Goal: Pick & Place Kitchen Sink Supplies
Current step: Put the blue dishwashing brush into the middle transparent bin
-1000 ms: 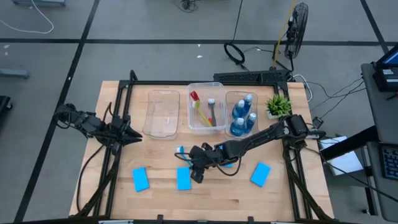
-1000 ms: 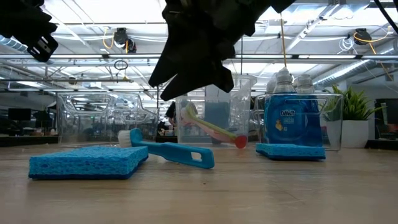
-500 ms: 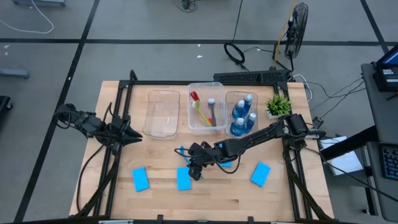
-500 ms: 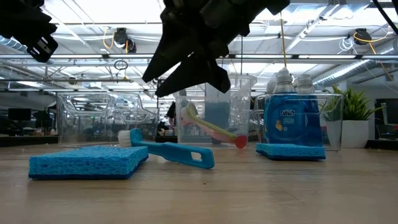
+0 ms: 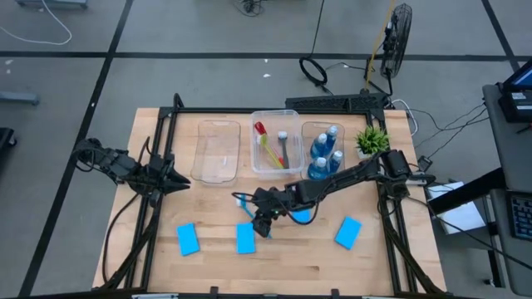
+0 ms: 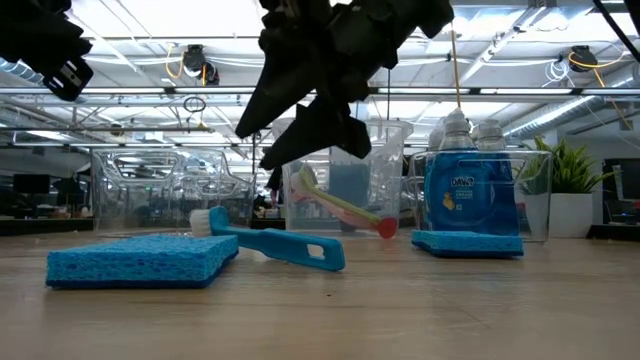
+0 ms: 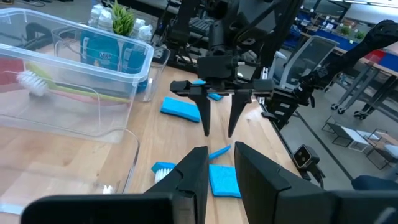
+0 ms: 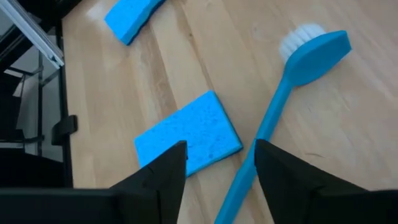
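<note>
R tool [image 8: 214,171] open, over blue brush [image 8: 292,93]

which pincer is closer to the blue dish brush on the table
Right. The right pincer hangs open just above the blue dish brush, next to a sponge. The left pincer waits far off by the table's left side.

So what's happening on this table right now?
The right gripper hangs open above a blue dish brush lying on the table beside a blue sponge, holding nothing. The left gripper waits at the table's left side. Other brushes and blue bottles already sit in clear tubs at the back.
</note>
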